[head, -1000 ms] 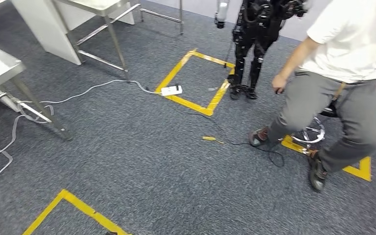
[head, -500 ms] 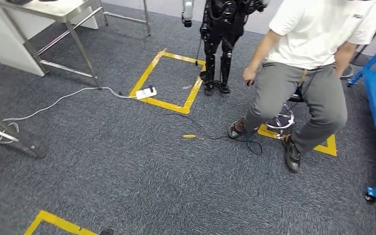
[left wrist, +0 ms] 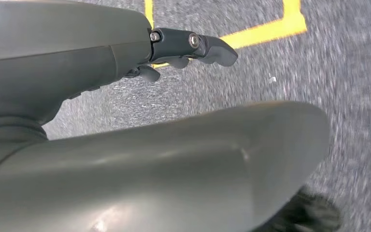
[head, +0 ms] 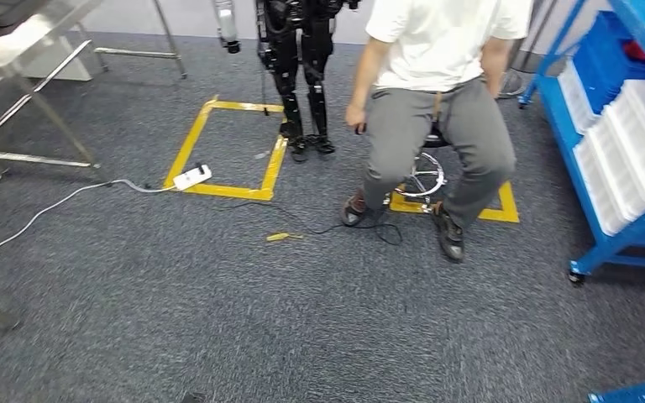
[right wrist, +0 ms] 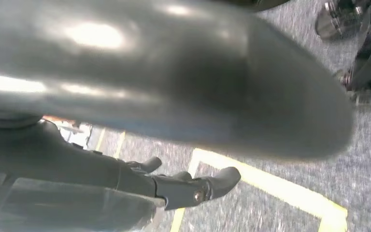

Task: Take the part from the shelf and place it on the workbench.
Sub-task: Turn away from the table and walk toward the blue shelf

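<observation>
Shelf [head: 630,126] was near; I saw left hand [left wrist: 188,46] and right hand [right wrist: 193,186] holding nothing, fingers loosely extended. Pickup and bench placement remained.

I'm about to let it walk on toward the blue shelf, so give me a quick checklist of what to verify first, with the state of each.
1. Blue shelf in sight: ok, at the right of the head view, with white bins.
2. Path to it: not ok, a seated person is close beside the shelf.
3. Floor hazards: not ok, a black cable and a small yellow object lie on the carpet.
4. Left hand free: ok, nothing in it.
5. Right hand free: ok, nothing in it.
6. Part located: cannot tell.
</observation>
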Controlling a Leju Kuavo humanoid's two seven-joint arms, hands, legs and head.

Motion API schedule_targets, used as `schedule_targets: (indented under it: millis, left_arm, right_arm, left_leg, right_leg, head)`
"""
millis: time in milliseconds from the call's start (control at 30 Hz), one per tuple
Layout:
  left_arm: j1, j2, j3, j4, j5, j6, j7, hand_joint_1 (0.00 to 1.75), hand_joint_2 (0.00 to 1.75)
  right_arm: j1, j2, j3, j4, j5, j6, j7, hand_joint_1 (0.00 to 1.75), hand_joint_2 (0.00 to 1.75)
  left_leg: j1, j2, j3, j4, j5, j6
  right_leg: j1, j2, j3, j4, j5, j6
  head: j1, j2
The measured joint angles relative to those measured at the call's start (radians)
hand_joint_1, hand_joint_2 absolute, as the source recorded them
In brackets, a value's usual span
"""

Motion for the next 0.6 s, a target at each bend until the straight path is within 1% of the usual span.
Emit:
schedule_targets:
  millis: [33, 67, 100, 133, 167, 200, 233, 267, 300, 333, 367, 400, 433, 467, 500, 533, 567, 600]
  left_arm:
    - [0.002, 0.000, 0.000, 0.000, 0.000, 0.000, 0.000, 0.00, 0.00]
    - [0.003, 0.000, 0.000, 0.001, 0.000, 0.000, 0.000, 0.00, 0.00]
    - [0.004, 0.000, 0.000, 0.001, -0.001, 0.001, 0.000, 0.00, 0.00]
    - [0.003, 0.000, 0.000, 0.001, -0.001, 0.001, 0.000, 0.00, 0.00]
    - [0.003, 0.000, 0.000, 0.001, -0.002, 0.002, 0.000, 0.00, 0.00]
    - [0.003, 0.000, 0.000, 0.001, -0.002, 0.002, 0.000, 0.00, 0.00]
    - [0.002, 0.001, 0.000, 0.001, -0.002, 0.003, 0.000, 0.00, 0.00]
    - [0.001, 0.001, 0.000, 0.001, -0.003, 0.004, 0.001, 0.00, 0.00]
    - [-0.001, 0.001, 0.000, 0.001, -0.004, 0.004, 0.002, 0.00, 0.00]
    - [-0.002, 0.000, 0.000, 0.001, -0.005, 0.004, 0.002, 0.00, 0.00]
    - [-0.004, -0.001, 0.000, 0.000, -0.006, 0.005, 0.003, 0.00, 0.00]
    - [-0.005, -0.002, 0.000, 0.000, -0.008, 0.005, 0.003, 0.00, 0.00]
    - [-0.006, -0.004, 0.000, 0.000, -0.010, 0.006, 0.003, 0.00, 0.00]
    - [-0.006, -0.004, 0.000, 0.000, -0.011, 0.006, 0.004, 0.00, 0.00]
    - [-0.006, -0.004, 0.000, 0.000, -0.012, 0.006, 0.004, 0.00, 0.00]
    - [-0.006, -0.005, 0.000, 0.000, -0.013, 0.006, 0.005, 0.00, 0.00]
    - [-0.006, -0.005, 0.000, 0.000, -0.014, 0.006, 0.006, 0.00, 0.00]
    - [-0.006, -0.006, 0.000, 0.000, -0.015, 0.006, 0.008, 0.00, 0.00]
  right_arm:
    - [0.000, 0.000, 0.000, 0.000, 0.000, 0.000, 0.000, 0.00, 0.00]
    - [0.000, 0.000, 0.000, 0.000, 0.000, 0.000, 0.000, 0.00, 0.00]
    - [0.001, 0.000, 0.000, 0.000, 0.001, 0.000, 0.000, 0.00, 0.00]
    - [0.002, 0.000, 0.000, 0.000, 0.001, 0.001, 0.000, 0.00, 0.00]
    - [0.002, 0.000, 0.000, 0.000, 0.002, 0.002, 0.000, 0.00, 0.00]
    - [0.003, 0.001, 0.000, 0.000, 0.003, 0.003, 0.000, 0.00, 0.00]
    - [0.003, 0.002, 0.000, 0.000, 0.004, 0.004, 0.000, 0.00, 0.00]
    - [0.004, 0.003, 0.000, 0.000, 0.004, 0.004, 0.000, 0.00, 0.00]
    - [0.004, 0.003, 0.000, 0.000, 0.005, 0.005, 0.000, 0.00, 0.00]
    - [0.005, 0.002, -0.001, 0.000, 0.006, 0.005, 0.000, 0.00, 0.00]
    - [0.006, 0.002, -0.001, 0.000, 0.007, 0.006, 0.000, 0.00, 0.00]
    - [0.006, 0.002, -0.002, 0.000, 0.008, 0.006, 0.000, 0.00, 0.00]
    - [0.005, 0.002, -0.004, 0.000, 0.009, 0.006, 0.000, 0.00, 0.00]
    - [0.003, 0.001, -0.005, 0.000, 0.009, 0.006, 0.000, 0.00, 0.00]
    - [0.002, 0.000, -0.007, 0.000, 0.009, 0.006, 0.000, 0.00, 0.00]
    - [0.001, 0.000, -0.008, 0.000, 0.009, 0.006, 0.000, 0.00, 0.00]
    - [0.001, 0.000, -0.009, 0.000, 0.009, 0.006, 0.000, 0.00, 0.00]
    - [0.002, 0.000, -0.011, 0.000, 0.009, 0.006, 0.000, 0.00, 0.00]
  left_leg:
    - [-0.001, -0.011, -0.030, 0.058, -0.022, 0.003]
    - [-0.002, -0.015, -0.046, 0.085, -0.022, 0.008]
    - [-0.003, -0.018, -0.045, 0.074, -0.002, 0.014]
    - [-0.004, -0.023, -0.025, 0.024, 0.036, 0.021]
    - [-0.006, -0.040, 0.005, -0.047, 0.078, 0.030]
    - [-0.011, -0.058, 0.032, -0.110, 0.110, 0.036]
    - [-0.015, -0.073, 0.051, -0.156, 0.131, 0.040]
    - [-0.020, -0.081, 0.058, -0.178, 0.138, 0.043]
    - [-0.026, -0.076, 0.058, -0.181, 0.140, 0.045]
    - [-0.028, -0.066, 0.059, -0.188, 0.144, 0.050]
    - [-0.028, -0.056, 0.062, -0.198, 0.152, 0.054]
    - [-0.027, -0.046, 0.067, -0.211, 0.160, 0.061]
    - [-0.025, -0.034, 0.071, -0.223, 0.168, 0.065]
    - [-0.024, -0.021, 0.073, -0.230, 0.172, 0.068]
    - [-0.026, -0.008, 0.072, -0.232, 0.174, 0.071]
    - [-0.026, 0.006, 0.070, -0.232, 0.174, 0.070]
    - [-0.026, 0.020, 0.068, -0.232, 0.174, 0.070]
    - [-0.026, 0.034, 0.066, -0.232, 0.173, 0.068]
  right_leg:
    - [0.006, 0.015, 0.000, 0.000, 0.000, -0.003]
    - [0.012, 0.031, 0.001, 0.001, 0.000, -0.004]
    - [0.017, 0.047, 0.003, 0.001, 0.000, -0.004]
    - [0.020, 0.062, 0.005, 0.001, 0.000, -0.004]
    - [0.021, 0.076, 0.008, 0.002, 0.001, -0.004]
    - [0.023, 0.087, 0.009, 0.002, 0.001, -0.002]
    - [0.024, 0.097, 0.007, 0.002, 0.003, 0.000]
    - [0.023, 0.105, 0.004, 0.002, 0.005, 0.004]
    - [0.023, 0.112, 0.000, 0.001, 0.008, 0.010]
    - [0.024, 0.120, -0.006, -0.003, 0.011, 0.016]
    - [0.023, 0.117, -0.010, -0.001, 0.013, 0.021]
    - [0.025, 0.099, -0.020, 0.014, 0.006, 0.022]
    - [0.026, 0.075, -0.040, 0.048, -0.011, 0.021]
    - [0.025, 0.048, -0.066, 0.101, -0.035, 0.017]
    - [0.023, 0.028, -0.103, 0.170, -0.066, 0.015]
    - [0.020, 0.021, -0.135, 0.234, -0.089, 0.017]
    - [0.016, 0.017, -0.155, 0.274, -0.101, 0.024]
    - [0.010, 0.013, -0.151, 0.273, -0.097, 0.034]
  head:
    - [-0.001, 0.000]
    - [-0.001, 0.000]
    - [-0.001, 0.000]
    - [-0.001, 0.000]
    - [-0.001, 0.000]
    - [0.000, 0.000]
    - [0.000, 0.000]
    - [0.001, 0.000]
    - [0.001, 0.000]
    - [0.000, 0.000]
    - [0.001, 0.000]
    - [0.002, 0.000]
    - [0.003, 0.000]
    - [0.004, 0.000]
    - [0.005, 0.000]
    - [0.006, 0.000]
    - [0.007, 0.000]
    - [0.007, 0.000]
